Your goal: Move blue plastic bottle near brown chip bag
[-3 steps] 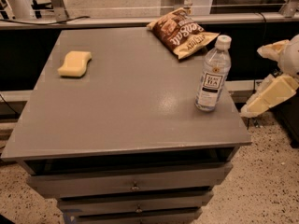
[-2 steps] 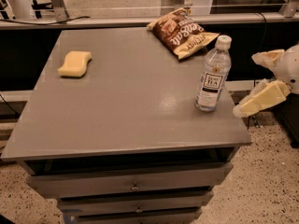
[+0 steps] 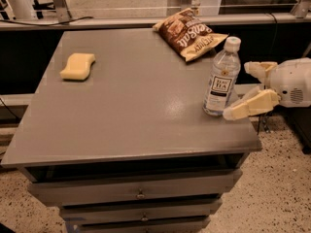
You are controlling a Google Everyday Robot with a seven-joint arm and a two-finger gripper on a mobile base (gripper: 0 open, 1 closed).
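The blue plastic bottle (image 3: 222,78) stands upright near the table's right edge, clear with a white cap and a white-and-dark label. The brown chip bag (image 3: 189,33) lies flat at the table's far right, behind the bottle. My gripper (image 3: 240,90) comes in from the right at bottle height. It is open: the near finger (image 3: 250,106) reaches to the bottle's base on the right, and the far finger (image 3: 258,69) stays further right. The bottle is not between them.
A yellow sponge (image 3: 77,65) lies at the table's far left. The grey table (image 3: 126,110) has drawers (image 3: 136,193) below its front edge. A ledge with metal posts runs behind the table. The floor is speckled.
My gripper has moved left toward the bottle, its near finger now almost at the bottle's base. The bottle, bag and sponge have not moved.
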